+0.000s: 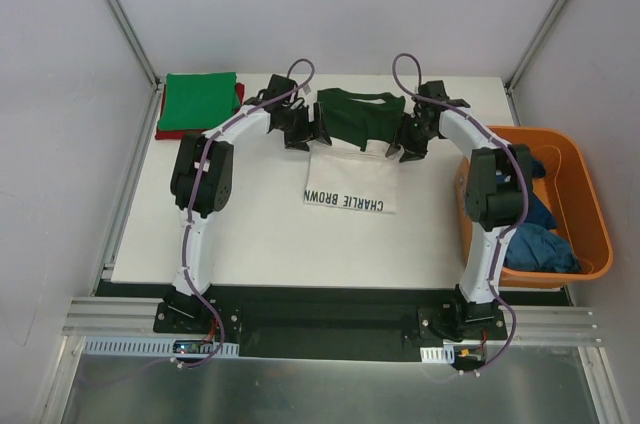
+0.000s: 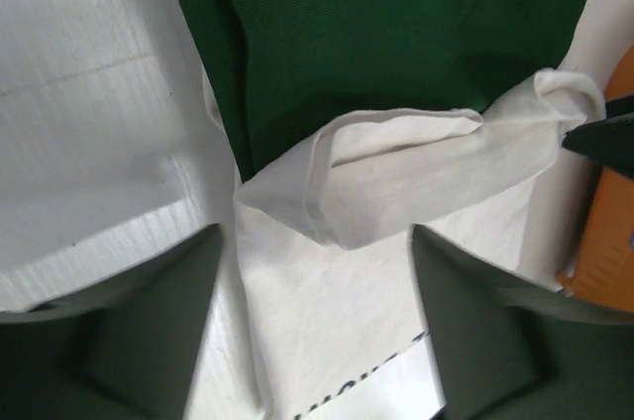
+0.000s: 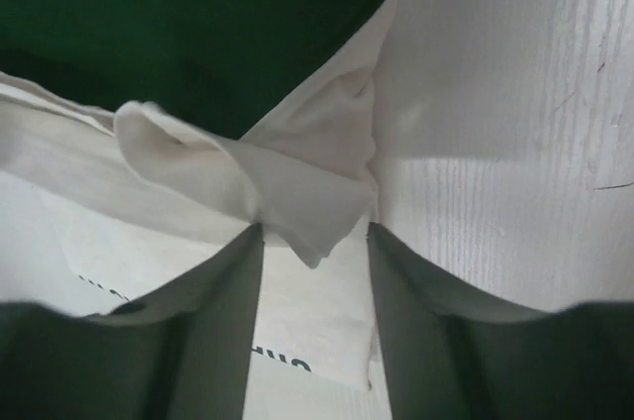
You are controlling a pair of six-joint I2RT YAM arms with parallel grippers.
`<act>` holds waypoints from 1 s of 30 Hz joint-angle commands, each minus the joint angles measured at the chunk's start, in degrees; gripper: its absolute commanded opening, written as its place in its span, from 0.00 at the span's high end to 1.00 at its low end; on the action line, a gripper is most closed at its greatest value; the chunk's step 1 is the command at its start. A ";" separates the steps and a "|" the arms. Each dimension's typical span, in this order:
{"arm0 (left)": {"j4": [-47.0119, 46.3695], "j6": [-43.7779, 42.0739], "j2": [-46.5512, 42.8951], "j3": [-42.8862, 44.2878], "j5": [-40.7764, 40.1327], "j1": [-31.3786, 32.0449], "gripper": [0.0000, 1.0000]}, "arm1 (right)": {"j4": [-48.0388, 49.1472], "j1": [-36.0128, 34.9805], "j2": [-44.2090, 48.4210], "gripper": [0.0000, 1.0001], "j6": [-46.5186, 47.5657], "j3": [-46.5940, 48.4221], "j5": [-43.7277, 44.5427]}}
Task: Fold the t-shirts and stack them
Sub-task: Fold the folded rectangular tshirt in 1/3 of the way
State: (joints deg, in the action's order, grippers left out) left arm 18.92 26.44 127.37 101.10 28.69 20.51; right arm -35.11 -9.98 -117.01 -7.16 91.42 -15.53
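The white t-shirt with dark green sleeves and collar and black CHARLIE BROWN print lies at the table's middle back, its green part folded over the top. My left gripper is at its left side and my right gripper at its right side. In the left wrist view the left gripper is open, with a bunched white fold just beyond its tips. In the right wrist view the right gripper is open, and a white cloth corner hangs at its tips.
A folded bright green t-shirt lies on a red one at the back left corner. An orange tub at the right holds blue t-shirts. The tub's edge shows in the left wrist view.
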 commanded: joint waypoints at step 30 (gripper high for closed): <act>-2.48 6.00 -39.57 -40.72 -5.14 -0.56 0.01 | 16.84 -7.08 -9.55 0.03 -5.58 16.68 -6.61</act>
State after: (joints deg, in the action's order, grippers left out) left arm 17.89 31.57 90.91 60.88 23.46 20.51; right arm -20.38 -19.77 -124.51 -9.21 99.11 -22.11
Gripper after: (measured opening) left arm 0.993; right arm 0.966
